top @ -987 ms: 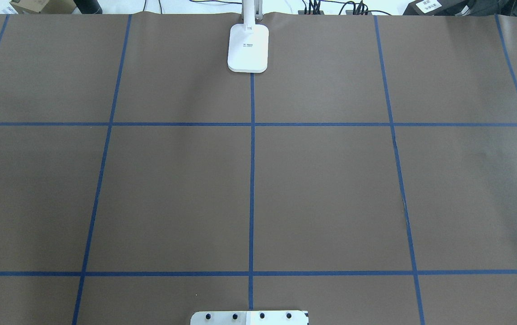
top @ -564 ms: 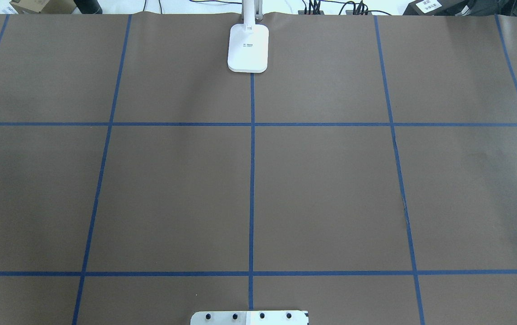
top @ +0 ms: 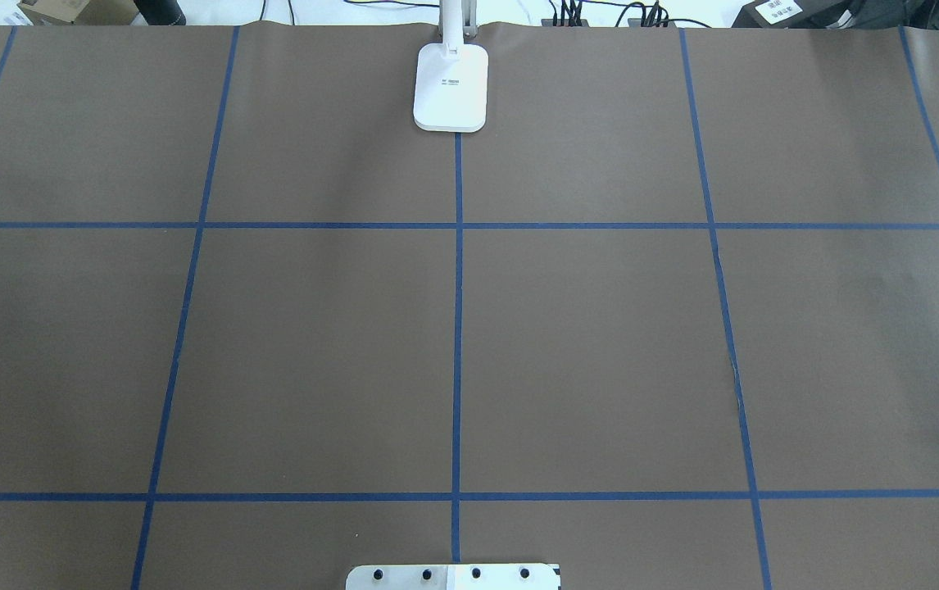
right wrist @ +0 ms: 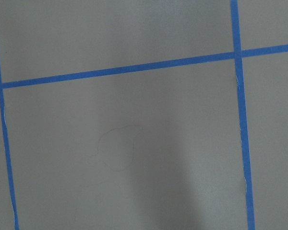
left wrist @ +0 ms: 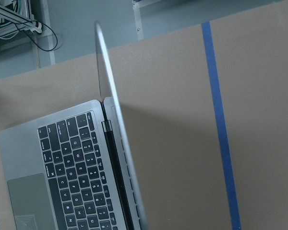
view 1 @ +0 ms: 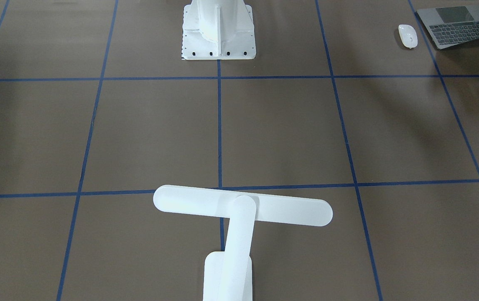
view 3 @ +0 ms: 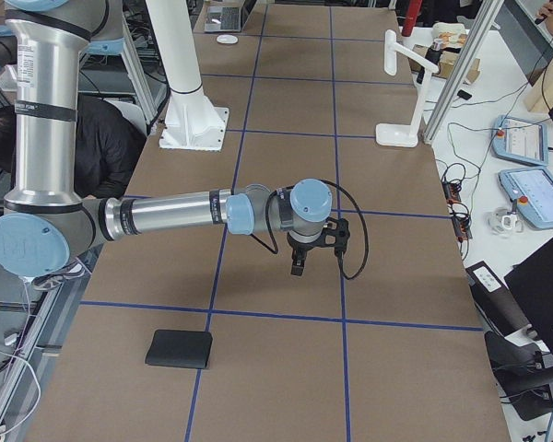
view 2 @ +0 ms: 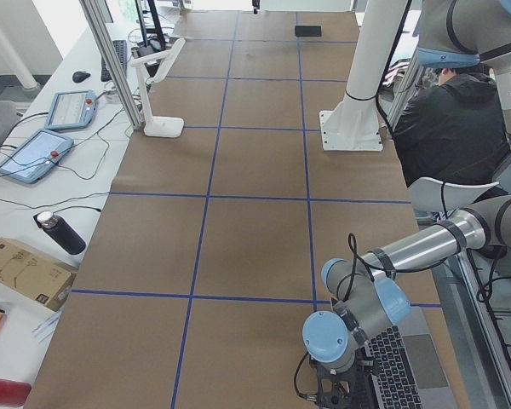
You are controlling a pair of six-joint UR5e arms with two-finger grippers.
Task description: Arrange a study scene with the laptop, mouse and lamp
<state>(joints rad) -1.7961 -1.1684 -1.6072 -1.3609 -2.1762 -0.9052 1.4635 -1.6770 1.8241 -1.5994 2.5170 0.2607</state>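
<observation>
The laptop (view 1: 459,26) lies open at the table's near-left corner; the left wrist view shows its keyboard (left wrist: 74,165) with the lid edge-on. The white mouse (view 1: 407,36) lies beside it, also in the exterior right view (view 3: 227,39). The white lamp (view 1: 241,207) stands at the far middle edge, its base (top: 451,86) on the centre line. My left gripper (view 2: 334,394) hangs right by the laptop (view 2: 400,366). My right gripper (view 3: 299,265) hovers over bare table. The right one is open; for the left I cannot tell whether it is open or shut.
A flat black mat (view 3: 179,349) lies near the table's right end. The white robot pedestal (view 1: 218,29) stands at the near middle edge. Tablets, cables and a box lie beyond the far edge. A person in black (view 2: 456,128) sits behind the robot.
</observation>
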